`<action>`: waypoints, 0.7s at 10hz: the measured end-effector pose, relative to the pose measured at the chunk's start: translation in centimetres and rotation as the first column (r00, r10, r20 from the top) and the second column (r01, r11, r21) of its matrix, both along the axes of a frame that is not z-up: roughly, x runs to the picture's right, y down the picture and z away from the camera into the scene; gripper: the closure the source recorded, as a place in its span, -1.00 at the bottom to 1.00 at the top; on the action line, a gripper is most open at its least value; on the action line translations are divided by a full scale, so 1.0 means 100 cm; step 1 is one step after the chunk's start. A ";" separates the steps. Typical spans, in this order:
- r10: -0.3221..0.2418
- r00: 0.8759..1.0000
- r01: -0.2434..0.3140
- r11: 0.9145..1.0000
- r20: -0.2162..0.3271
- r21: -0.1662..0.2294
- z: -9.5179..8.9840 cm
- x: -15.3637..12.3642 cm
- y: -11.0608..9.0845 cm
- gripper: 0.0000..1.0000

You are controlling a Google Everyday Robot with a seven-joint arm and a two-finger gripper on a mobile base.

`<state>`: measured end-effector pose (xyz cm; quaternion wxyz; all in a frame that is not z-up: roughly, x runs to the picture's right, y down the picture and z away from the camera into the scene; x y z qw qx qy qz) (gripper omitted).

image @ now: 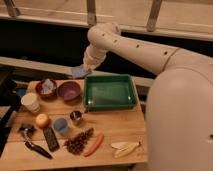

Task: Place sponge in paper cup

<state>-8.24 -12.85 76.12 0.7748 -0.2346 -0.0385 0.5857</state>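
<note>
My gripper point(83, 69) hangs from the white arm above the back edge of the table, just left of the green tray's far left corner. It is shut on the sponge point(78, 72), a small light-blue block held in the air above the purple bowl. The paper cup point(31, 102), cream-white and tapered, stands upright near the table's left edge, well to the left of and nearer than the gripper.
A green tray point(131, 100) sits at the back right of the table. A purple bowl point(69, 91) and a red bowl point(41, 84) stand at the back left. In front are an orange fruit point(42, 120), a blue cup point(61, 126), a metal cup point(76, 117), a carrot point(93, 144) and a banana point(125, 148).
</note>
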 end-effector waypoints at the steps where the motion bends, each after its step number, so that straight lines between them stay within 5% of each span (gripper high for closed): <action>1: -0.034 0.999 0.034 0.999 0.030 0.026 0.001 -0.025 -0.011 1.00; 4: -0.092 0.988 0.083 0.993 0.121 0.079 0.003 -0.082 -0.032 1.00; 7: -0.135 0.961 0.111 0.987 0.240 0.113 0.000 -0.142 -0.039 1.00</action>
